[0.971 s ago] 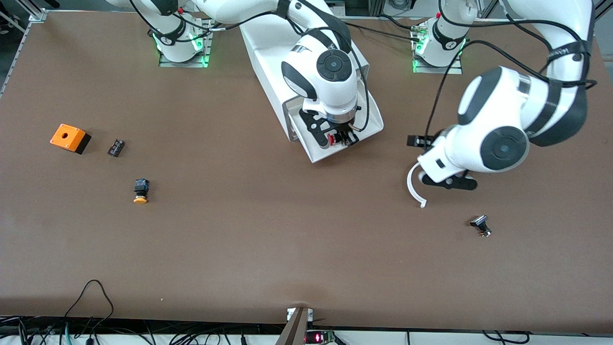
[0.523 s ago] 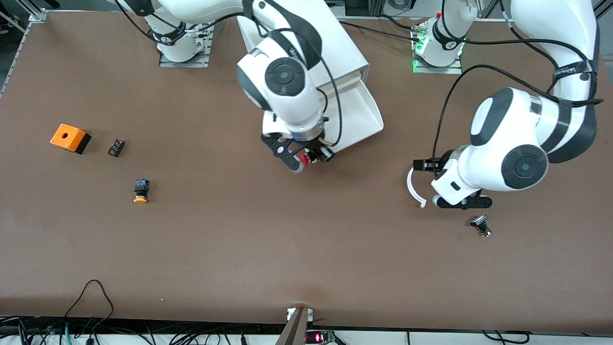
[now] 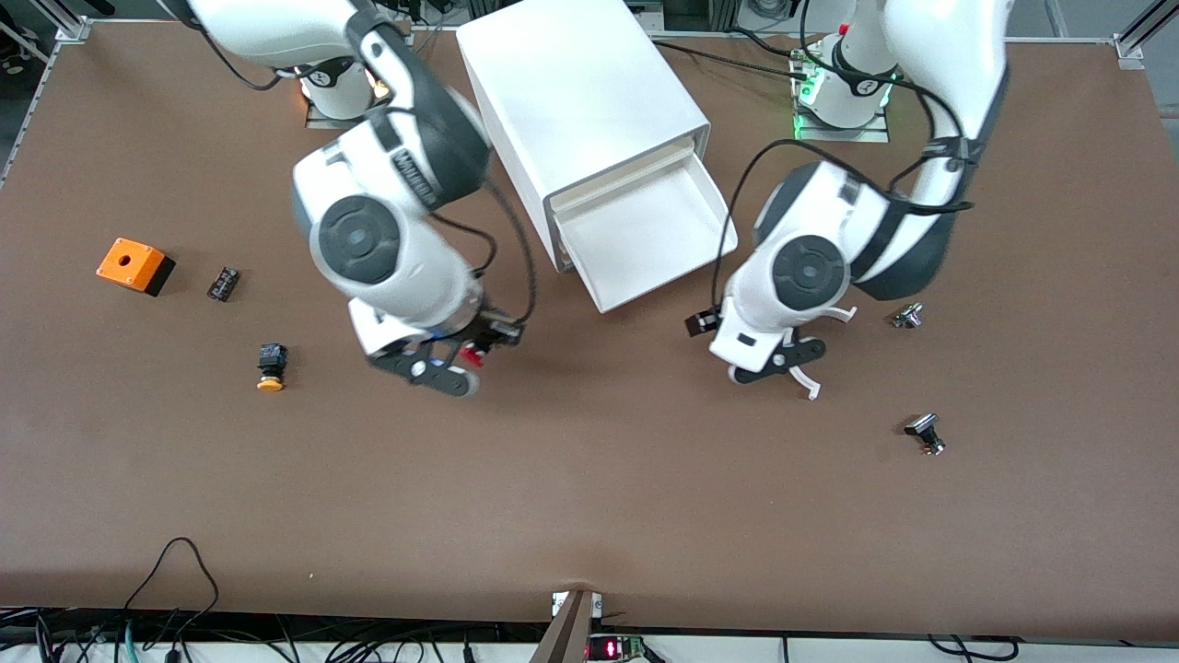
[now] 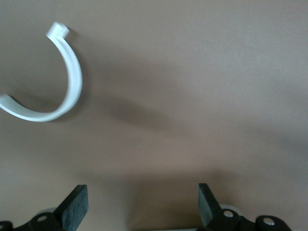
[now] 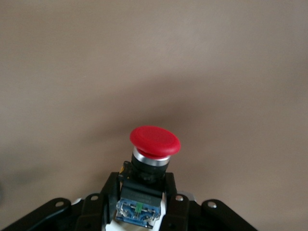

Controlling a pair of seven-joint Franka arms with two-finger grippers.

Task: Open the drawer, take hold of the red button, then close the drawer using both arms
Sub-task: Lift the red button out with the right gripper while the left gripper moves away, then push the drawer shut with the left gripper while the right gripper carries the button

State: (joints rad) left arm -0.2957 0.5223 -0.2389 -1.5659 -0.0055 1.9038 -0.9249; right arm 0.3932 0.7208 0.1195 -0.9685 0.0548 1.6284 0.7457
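So the big change in the last second: the right gripper (image 3: 472, 354) has come out of the drawer (image 3: 645, 241) with the button (image 3: 475, 354) and swung well away from it, and it's now up over bare counter (image 3: 589, 497) roughly between the drawer and the orange-capped button (image 3: 270, 366), toward the right arm's end. The right wrist view settles it, the jaws are clamped on the black body of the button (image 5: 153, 159) with the red cap sticking out past the fingertips, nothing but brown counter under it. Meanwhile the left gripper (image 3: 772, 361) has moved in from the left arm's end and now hangs over the counter just off the open drawer's front corner, jaws spread wide and holding nothing, with that white curved hook (image 3: 809, 382) on the counter showing beside it. The drawer itself is pulled out and looks empty now. So I'd say open and grab are done, and what's left is setting the button down somewhere and pushing the drawer shut, and the left arm looks lined up for the push. One thing I'd watch: the drawer sits at an angle to the counter edges, so a push that isn't along its slide could shove the whole white cabinet (image 3: 580, 92) instead. The orange box (image 3: 134, 265) and the small parts lying around haven't been touched.
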